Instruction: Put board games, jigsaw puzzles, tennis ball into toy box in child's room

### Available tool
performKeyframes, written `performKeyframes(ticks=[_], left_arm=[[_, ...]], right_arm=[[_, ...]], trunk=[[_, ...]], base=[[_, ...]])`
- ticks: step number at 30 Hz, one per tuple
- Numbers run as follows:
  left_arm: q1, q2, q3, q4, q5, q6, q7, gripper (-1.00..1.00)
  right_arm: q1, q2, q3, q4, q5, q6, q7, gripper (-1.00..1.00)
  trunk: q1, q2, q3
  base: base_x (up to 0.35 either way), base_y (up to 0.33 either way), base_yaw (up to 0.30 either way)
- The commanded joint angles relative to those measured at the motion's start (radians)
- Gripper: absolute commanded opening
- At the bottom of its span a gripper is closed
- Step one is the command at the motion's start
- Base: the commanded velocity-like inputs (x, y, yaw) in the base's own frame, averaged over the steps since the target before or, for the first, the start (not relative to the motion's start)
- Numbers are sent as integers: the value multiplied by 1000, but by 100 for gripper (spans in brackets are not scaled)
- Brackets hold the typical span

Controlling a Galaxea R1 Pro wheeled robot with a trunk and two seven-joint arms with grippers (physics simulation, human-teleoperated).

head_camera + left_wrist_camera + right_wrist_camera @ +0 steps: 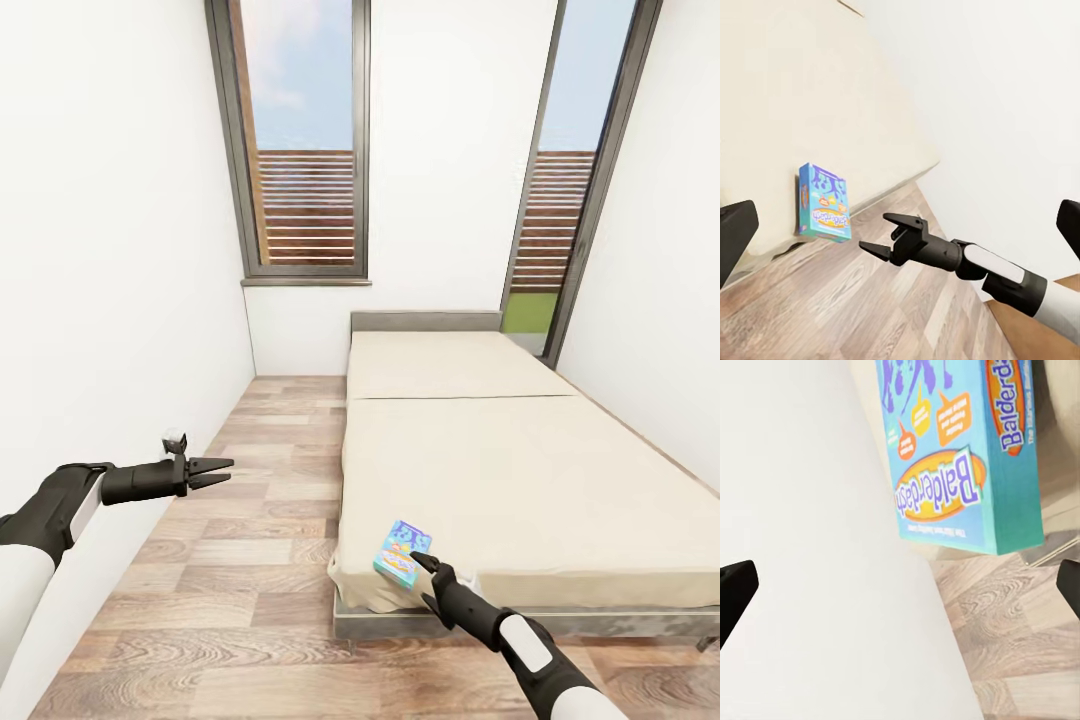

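A narrow blue board game (pixel 402 550) marked "Balderdash" lies at the near left corner of the bed (pixel 520 470), partly over the mattress edge. My right gripper (pixel 421 563) is open just in front of the box, close to its near end but not touching it. In the left wrist view the same box (pixel 823 201) lies on the mattress corner, and the right gripper (pixel 874 232) is spread open a short way from it. The right wrist view has the box (pixel 952 450) close ahead between its own fingers (pixel 736 585). My left gripper (pixel 226 470) hangs open over the floor, left of the bed.
A wood-plank aisle (pixel 260 520) runs between the white left wall (pixel 110 300) and the bed. Two tall grey-framed windows (pixel 305 150) stand in the far wall behind the grey headboard (pixel 425 321). A small camera mount (pixel 174 440) sits on my left arm.
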Motion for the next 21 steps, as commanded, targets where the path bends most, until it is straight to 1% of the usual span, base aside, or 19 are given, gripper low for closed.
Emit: performKeyframes(ticks=[1, 21], left_arm=[[0, 0, 0, 0, 1, 11, -3, 100], [0, 0, 0, 0, 1, 11, -4, 100]], right_arm=[[-1, 1, -6, 0, -3, 8, -1, 100], [-1, 1, -6, 0, -2, 7, -3, 100]], trunk=[[4, -7, -4], [80, -147, -67]], base=[[0, 0, 0], [0, 0, 0]])
